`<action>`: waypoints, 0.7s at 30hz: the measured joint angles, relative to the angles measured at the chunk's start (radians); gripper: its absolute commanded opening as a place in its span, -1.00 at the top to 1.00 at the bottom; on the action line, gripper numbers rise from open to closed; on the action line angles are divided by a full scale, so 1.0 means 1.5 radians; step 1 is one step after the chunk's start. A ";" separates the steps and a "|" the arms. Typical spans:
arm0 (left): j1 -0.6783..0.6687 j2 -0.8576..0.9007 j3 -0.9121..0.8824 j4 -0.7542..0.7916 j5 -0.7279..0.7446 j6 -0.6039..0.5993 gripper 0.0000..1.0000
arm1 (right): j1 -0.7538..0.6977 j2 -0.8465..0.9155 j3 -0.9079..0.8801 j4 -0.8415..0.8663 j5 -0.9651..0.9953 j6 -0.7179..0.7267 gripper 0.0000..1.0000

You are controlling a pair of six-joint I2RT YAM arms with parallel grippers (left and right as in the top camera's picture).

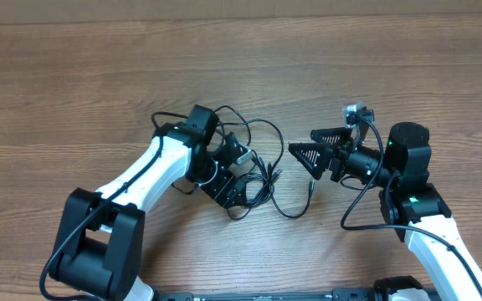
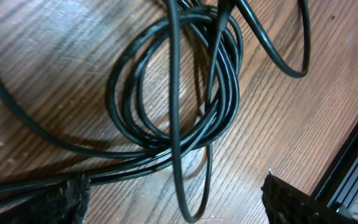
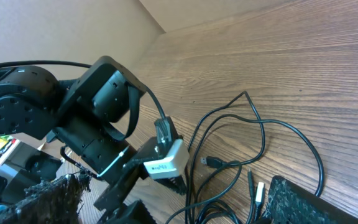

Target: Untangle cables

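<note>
A: Along the bottom of the overhead frame the table ended at a dark rail, with both arm bases right by it. Plain wood ran across the whole top and the far left, well apart from either arm.

B: Edge close to the work?

A: Fairly. Left wrist view had that rail in its lower right corner, near the coil. Room lay toward the top and left of the overhead and was tight toward the bottom.

B: Cables?

A: The cables lay on the wood at centre frame, between the two grippers and nearer the left one. They were thin, black and glossy. Left wrist view showed several turns bundled into a rough ring. Two single strands crossed it top to bottom, and one made a narrow U at bottom centre. Loose loops trailed off to the upper right.

B: Ends?

A: Right wrist view had a small black plug mid-frame and a silvery tip lower down. Both lay flat on the table, near each other.

B: Jaws?

A: Left gripper hung right over the bundle. Its fingers were spread wide at the two bottom corners with strands between them, and no clamp was visible. Right gripper sat right of centre, jaws apart with nothing between. It pointed at the cables, apart from them.
</note>
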 measured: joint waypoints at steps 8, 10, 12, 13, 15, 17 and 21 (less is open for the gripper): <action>-0.007 0.007 -0.001 0.000 -0.007 -0.012 -0.46 | -0.001 0.000 0.000 0.000 0.000 0.000 -0.89; -0.007 0.007 -0.001 0.000 -0.007 -0.012 -0.43 | -0.001 0.000 0.000 -0.001 0.000 0.000 -0.89; -0.007 0.007 -0.002 0.000 -0.007 -0.013 -0.43 | -0.001 0.000 0.000 0.000 0.000 0.000 -0.89; -0.007 0.007 -0.002 0.001 -0.007 -0.013 -0.41 | -0.001 0.000 0.000 -0.001 0.000 0.000 -0.89; -0.007 0.007 -0.005 0.001 -0.007 -0.014 -0.36 | -0.001 0.000 0.000 0.000 0.000 0.000 -0.89; -0.007 0.007 -0.013 0.011 -0.007 -0.014 -0.37 | -0.001 0.000 0.000 0.000 0.000 0.000 -0.89; -0.007 0.007 -0.028 0.021 -0.007 -0.014 -0.15 | -0.001 0.000 0.000 -0.001 0.002 0.000 -0.89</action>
